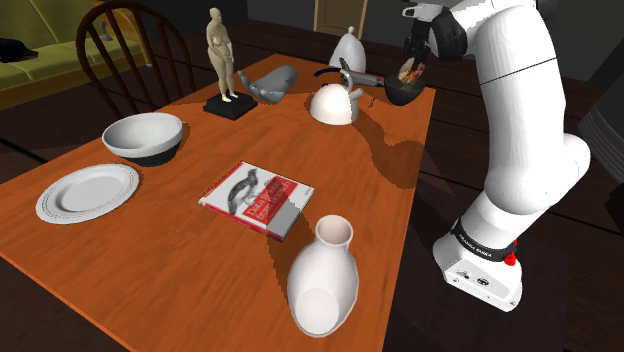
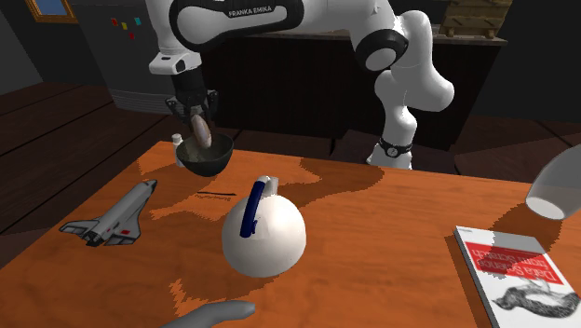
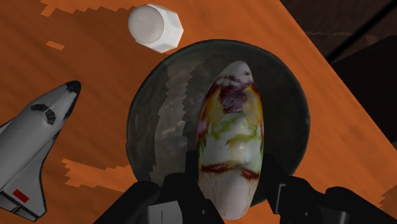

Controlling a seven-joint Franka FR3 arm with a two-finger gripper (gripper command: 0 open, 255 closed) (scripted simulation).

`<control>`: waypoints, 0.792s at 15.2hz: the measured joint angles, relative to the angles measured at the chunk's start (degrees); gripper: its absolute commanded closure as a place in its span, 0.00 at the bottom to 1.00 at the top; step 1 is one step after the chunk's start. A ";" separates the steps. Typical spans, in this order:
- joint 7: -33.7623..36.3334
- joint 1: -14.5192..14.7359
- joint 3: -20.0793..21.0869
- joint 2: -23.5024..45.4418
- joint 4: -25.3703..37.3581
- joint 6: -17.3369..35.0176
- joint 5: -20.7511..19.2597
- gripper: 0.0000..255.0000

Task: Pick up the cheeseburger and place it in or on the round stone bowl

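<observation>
- Nearest in the shoulder view stands a white vase (image 1: 323, 280), with a book (image 1: 257, 195) beyond it.
- Farther back sits a white kettle (image 1: 333, 103).
- At the table's far right edge in that view, the gripper (image 3: 232, 194) clasps the cheeseburger (image 3: 230, 146) on edge over the dark round bowl (image 3: 159, 127).

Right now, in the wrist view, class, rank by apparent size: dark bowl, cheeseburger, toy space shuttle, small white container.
1. dark bowl
2. cheeseburger and toy space shuttle: similar; the cheeseburger is nearer the camera, the shuttle cut off at the edge, so unranked.
3. small white container
</observation>
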 measured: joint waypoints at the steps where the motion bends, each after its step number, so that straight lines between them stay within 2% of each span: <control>1: 0.00 0.00 0.00 0.00 0.00 0.00 0.00 0.00; 6: 0.00 0.00 -0.01 -0.01 0.01 0.00 0.00 0.00; 9: 1.00 -2.60 0.37 0.65 6.29 -4.62 0.09 0.00; 12: 1.55 -3.48 0.34 0.34 9.07 -7.24 -0.08 0.00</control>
